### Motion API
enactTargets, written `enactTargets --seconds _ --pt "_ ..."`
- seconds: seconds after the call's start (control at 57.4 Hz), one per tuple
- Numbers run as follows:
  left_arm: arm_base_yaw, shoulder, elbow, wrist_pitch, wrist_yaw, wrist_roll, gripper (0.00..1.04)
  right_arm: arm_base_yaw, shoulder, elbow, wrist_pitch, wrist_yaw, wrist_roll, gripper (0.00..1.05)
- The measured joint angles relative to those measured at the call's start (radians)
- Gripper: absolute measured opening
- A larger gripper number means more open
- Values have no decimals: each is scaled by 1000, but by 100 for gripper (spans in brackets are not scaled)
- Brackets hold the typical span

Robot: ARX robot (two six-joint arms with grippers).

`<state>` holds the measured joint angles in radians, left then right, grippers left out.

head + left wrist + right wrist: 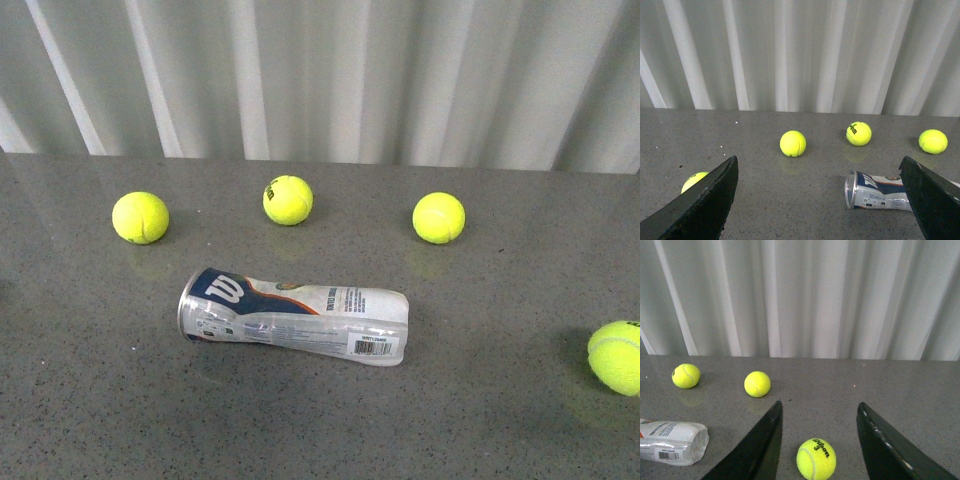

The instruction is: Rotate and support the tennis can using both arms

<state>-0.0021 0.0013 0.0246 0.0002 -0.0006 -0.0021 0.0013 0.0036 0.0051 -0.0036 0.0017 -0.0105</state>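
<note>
Both end effectors stand spread wide and empty: the left end effector looks over the counter's left part, the right end effector over its right part. Neither arm shows in the front view, so both are judged to be held back from the work, with the task not yet begun.

Largest feature: a pleated white backdrop closing the far edge of the grey speckled counter. The near edge and both side edges lie outside all three views.

The tennis can lies on its side near the counter's middle, almost crosswise to the robot, with its rimmed end toward the robot's left and its barcode end toward the right. So placed, it offers one end to each arm, which suits a two-armed turn and support. Its clear wall is crinkled and is likely to yield under a hard squeeze.

Behind the can, apart from it, sit a left ball, a middle ball and a right ball. Bare counter lies before the can and off both its ends. A stray ball rests well to the right. In the right wrist view it sits between the spread fingers, so that arm's path to the can may nudge it. A further ball, partly hidden by a left finger, lies off to the left.
</note>
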Motion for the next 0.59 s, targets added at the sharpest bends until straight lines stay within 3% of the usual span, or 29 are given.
enactTargets --seconds 0.157,0.226,0.279,0.4,0.47,0.592 --pt "0 18 8 -27 -10 -11 98 0 0 0 0 0 0 79" --pt "5 184 138 -313 -40 -89 98 0 0 0 0 0 0 92" --pt "13 345 251 -441 -53 -102 98 0 0 0 0 0 1 100" --pt "9 726 525 -224 24 -51 98 0 0 0 0 0 1 98" --pt "1 885 624 -146 -3 -23 98 0 0 0 0 0 1 98" --pt "-42 1177 792 -131 51 27 98 0 0 0 0 0 1 98"
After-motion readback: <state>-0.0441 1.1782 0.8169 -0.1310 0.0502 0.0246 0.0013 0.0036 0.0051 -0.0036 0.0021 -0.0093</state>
